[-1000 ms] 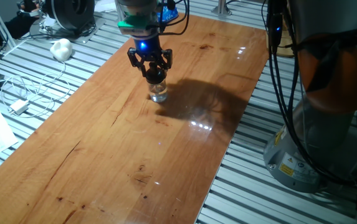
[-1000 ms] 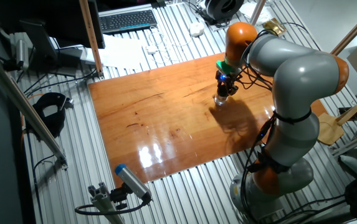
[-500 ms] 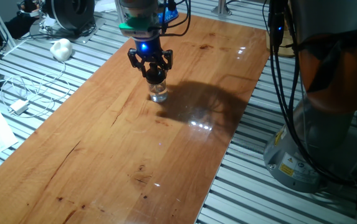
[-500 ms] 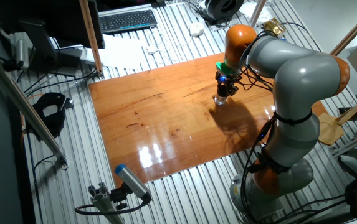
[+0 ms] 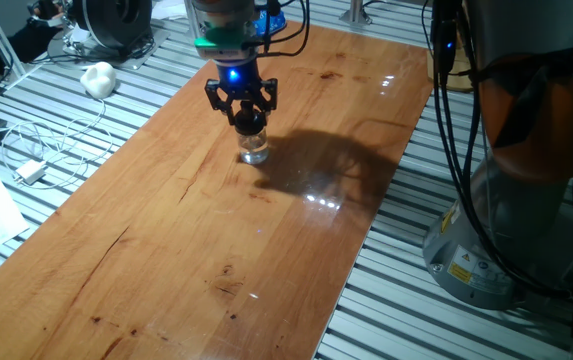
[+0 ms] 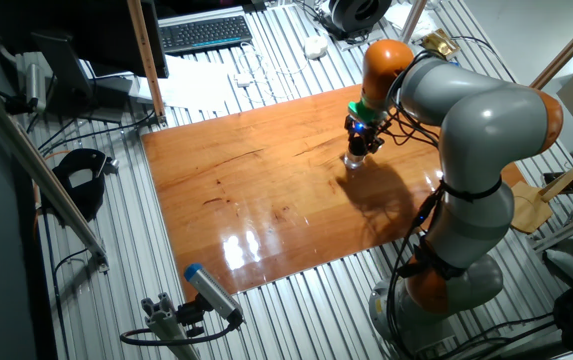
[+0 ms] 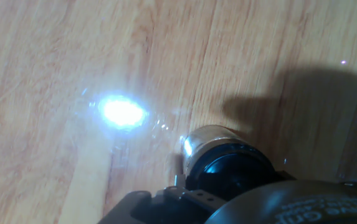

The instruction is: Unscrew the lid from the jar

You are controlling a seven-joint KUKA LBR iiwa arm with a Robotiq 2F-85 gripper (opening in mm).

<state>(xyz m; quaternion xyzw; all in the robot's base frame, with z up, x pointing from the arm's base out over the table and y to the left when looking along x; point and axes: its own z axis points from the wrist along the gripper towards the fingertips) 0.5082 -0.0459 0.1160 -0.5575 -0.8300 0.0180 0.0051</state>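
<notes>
The small clear glass jar (image 5: 255,151) stands upright on the wooden table (image 5: 196,230), near its far end. The black lid (image 5: 249,121) sits on top of it. My gripper (image 5: 243,112) points straight down over the jar, its black fingers closed around the lid. In the other fixed view the gripper (image 6: 362,144) hides most of the jar (image 6: 352,161). In the hand view the jar's glass shoulder (image 7: 198,140) and the black lid (image 7: 228,172) show just past the dark gripper body; the fingertips are hidden.
A white lump (image 5: 98,78), cables and a charger (image 5: 32,172) lie on the slatted bench left of the table. The robot's base (image 5: 526,200) stands at the right. A keyboard (image 6: 204,33) lies beyond the table. A bright glare spot (image 7: 122,112) lies on the wood.
The gripper has stayed in place at the lid. The jar has stayed in place on the table.
</notes>
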